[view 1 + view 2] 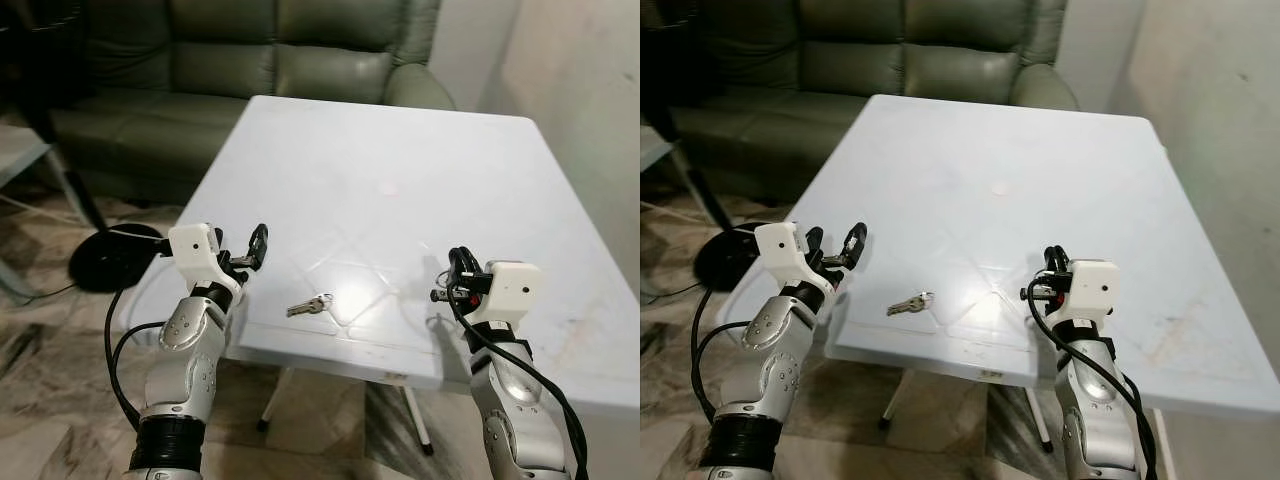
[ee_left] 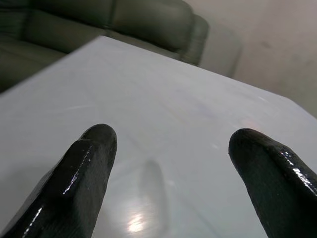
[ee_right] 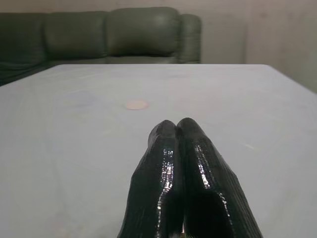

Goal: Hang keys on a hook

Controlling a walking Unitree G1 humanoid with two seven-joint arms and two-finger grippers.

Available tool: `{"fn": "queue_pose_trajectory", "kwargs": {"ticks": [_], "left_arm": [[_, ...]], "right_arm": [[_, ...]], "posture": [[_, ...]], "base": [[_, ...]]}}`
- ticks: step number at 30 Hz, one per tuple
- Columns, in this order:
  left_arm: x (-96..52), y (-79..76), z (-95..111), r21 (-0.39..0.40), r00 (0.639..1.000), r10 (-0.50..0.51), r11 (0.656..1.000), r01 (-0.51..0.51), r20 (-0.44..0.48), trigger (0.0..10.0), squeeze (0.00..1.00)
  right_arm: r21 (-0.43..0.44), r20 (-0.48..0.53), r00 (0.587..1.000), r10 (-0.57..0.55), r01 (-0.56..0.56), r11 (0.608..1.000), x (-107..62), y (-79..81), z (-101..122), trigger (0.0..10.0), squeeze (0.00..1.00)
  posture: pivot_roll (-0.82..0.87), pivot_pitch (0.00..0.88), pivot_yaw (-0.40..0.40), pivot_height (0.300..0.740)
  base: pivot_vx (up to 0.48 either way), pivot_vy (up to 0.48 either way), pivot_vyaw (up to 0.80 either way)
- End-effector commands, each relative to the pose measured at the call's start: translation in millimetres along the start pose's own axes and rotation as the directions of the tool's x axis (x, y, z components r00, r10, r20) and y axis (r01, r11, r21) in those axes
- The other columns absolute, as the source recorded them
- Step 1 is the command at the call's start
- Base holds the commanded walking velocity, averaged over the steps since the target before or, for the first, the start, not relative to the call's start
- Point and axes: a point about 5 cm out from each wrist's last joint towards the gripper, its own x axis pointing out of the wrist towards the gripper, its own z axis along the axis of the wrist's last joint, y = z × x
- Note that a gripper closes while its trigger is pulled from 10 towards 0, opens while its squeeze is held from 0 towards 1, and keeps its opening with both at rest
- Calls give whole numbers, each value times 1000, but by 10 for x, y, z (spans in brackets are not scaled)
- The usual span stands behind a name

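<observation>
A white square plastic worktop (image 1: 400,180) stands before a green leather sofa (image 1: 250,60). Small silver keys (image 1: 310,305) lie near its front edge, between the left gripper (image 1: 258,246), jaws apart, and the right gripper (image 1: 458,268), jaws together.

Big white table (image 1: 400,160) out past both sets of jaws, with a small pinkish spot (image 3: 136,104) on its top well ahead of the right jaws. Green leather sofa (image 1: 250,60) sits beyond the table's far edge. Off to the left of the left jaws there's a round black base (image 1: 105,258) on the marbled floor (image 1: 40,380).
</observation>
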Motion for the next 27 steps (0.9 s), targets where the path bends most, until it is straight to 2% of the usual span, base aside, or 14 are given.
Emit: {"fn": "queue_pose_trajectory", "kwargs": {"ticks": [1, 17, 27], "left_arm": [[30, -24, 33, -3, 1000, -13, 1000, 13, 14, 10000, 0], [50, -51, 38, -19, 1000, -8, 1000, 9, 21, 10000, 0], [59, -58, 31, -24, 1000, -4, 1000, 4, 16, 10000, 0]], "right_arm": [[2, 1, 1000, 1, -1, 1000, 22, 1, 17, 10000, 0], [7, -7, 1000, 20, -20, 1000, 43, 37, 14, 10000, 0], [8, -8, 1000, 22, -22, 1000, 47, 44, 20, 10000, 0]], "posture": [[-20, 0, -13, 740], [-12, 0, -25, 740], [-12, 0, -27, 740]], "base": [[0, 0, -781], [0, 0, -781], [0, 451, -781]]}}
